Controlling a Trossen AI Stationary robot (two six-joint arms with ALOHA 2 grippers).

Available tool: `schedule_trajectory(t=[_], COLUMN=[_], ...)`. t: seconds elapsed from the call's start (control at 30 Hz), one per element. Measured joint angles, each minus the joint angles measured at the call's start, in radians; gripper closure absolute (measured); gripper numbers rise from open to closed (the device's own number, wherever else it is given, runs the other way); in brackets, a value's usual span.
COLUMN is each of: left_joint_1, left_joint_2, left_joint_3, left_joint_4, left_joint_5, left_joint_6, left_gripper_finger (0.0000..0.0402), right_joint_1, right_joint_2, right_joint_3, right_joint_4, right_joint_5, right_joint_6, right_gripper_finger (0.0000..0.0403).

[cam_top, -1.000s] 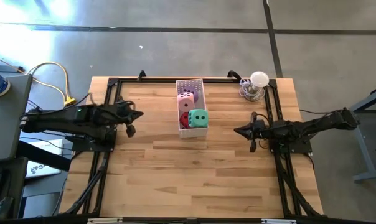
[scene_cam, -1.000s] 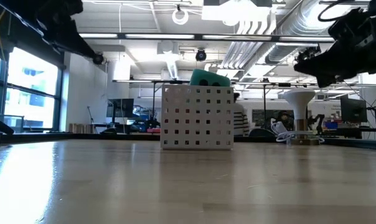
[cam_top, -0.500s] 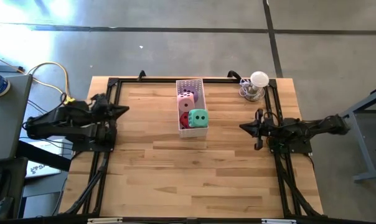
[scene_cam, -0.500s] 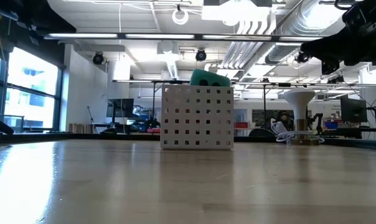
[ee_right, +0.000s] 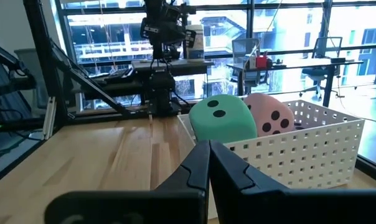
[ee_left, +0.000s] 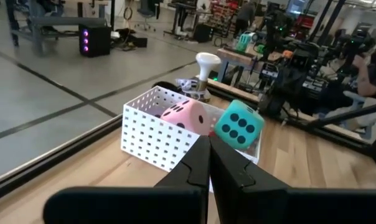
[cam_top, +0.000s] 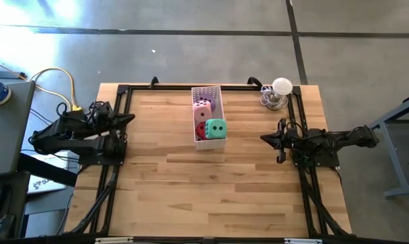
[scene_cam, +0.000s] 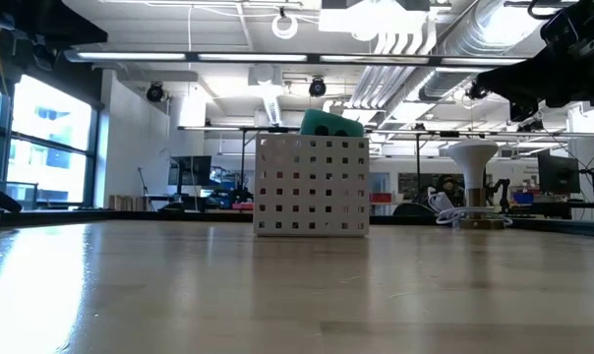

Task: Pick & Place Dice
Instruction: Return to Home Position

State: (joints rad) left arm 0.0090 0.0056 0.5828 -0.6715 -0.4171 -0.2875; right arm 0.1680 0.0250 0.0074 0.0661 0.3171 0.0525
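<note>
The left claw point(cam_top: 131, 118) hangs over the left edge of the worktop point(cam_top: 191, 193), its fingers pressed together with nothing between them, as its wrist view shows; the right claw point(cam_top: 263, 139) sits over the right side, likewise pressed together and empty. Both point inward at the white perforated tray point(cam_top: 208, 144), which stands between them, well apart from either tip. All four dice are in the tray: the green die point(cam_top: 216, 127) rides highest, poking above the rim at the tray end nearest the line between the two claws, with the red die point(cam_top: 200, 131) touching it on the left claw's side and lying lower; the pink die point(cam_top: 202, 110) lies just beyond them, and a sliver of the purple die point(cam_top: 207, 102) shows past the pink one. A white lamp point(cam_top: 280, 89) stands at the worktop's corner, beyond the right claw
</note>
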Motion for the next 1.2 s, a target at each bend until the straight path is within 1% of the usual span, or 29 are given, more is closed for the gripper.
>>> schedule_trajectory(t=[0.17, 0.23, 0.37, 0.43, 0.63, 0.77, 0.9, 0.93, 1.1, 1.2], left_joint_1=[0.000, 0.000, 0.000, 0.000, 0.000, 0.000, 0.000, 0.000, 0.000, 0.000], left_joint_2=[0.001, 0.002, 0.002, 0.003, 0.003, 0.002, 0.004, 0.013, 0.023, 0.023], left_joint_3=[-0.045, -0.082, -0.191, -0.256, -0.433, -0.507, -0.544, -0.545, -0.550, -0.550], left_joint_4=[0.070, 0.124, 0.262, 0.342, 0.559, 0.628, 0.663, 0.668, 0.659, 0.653], left_joint_5=[0.005, 0.038, 0.137, 0.160, 0.165, 0.165, 0.171, 0.188, 0.358, 0.414], left_joint_6=[-0.002, -0.002, 0.018, 0.044, 0.120, 0.124, 0.126, 0.126, 0.182, 0.183], left_gripper_finger=[0.0401, 0.0401, 0.0401, 0.0401, 0.0401, 0.0401, 0.0401, 0.0401, 0.0401, 0.0401], right_joint_1=[0.000, 0.000, 0.000, 0.000, 0.000, 0.000, 0.000, 0.000, 0.000, 0.000], right_joint_2=[0.000, 0.000, 0.000, 0.000, 0.000, 0.000, 0.000, 0.000, 0.000, 0.000], right_joint_3=[0.000, 0.000, 0.000, 0.000, -0.001, -0.001, -0.001, -0.001, -0.001, -0.001], right_joint_4=[0.002, 0.002, 0.002, 0.002, 0.002, 0.003, 0.003, 0.003, 0.003, 0.003], right_joint_5=[-0.005, -0.005, -0.005, -0.005, -0.005, -0.005, -0.006, -0.006, -0.005, -0.006], right_joint_6=[0.003, 0.003, 0.003, 0.003, 0.003, 0.003, 0.003, 0.003, 0.003, 0.003], right_gripper_finger=[0.0401, 0.0401, 0.0401, 0.0401, 0.0401, 0.0401, 0.0401, 0.0401, 0.0401, 0.0401])
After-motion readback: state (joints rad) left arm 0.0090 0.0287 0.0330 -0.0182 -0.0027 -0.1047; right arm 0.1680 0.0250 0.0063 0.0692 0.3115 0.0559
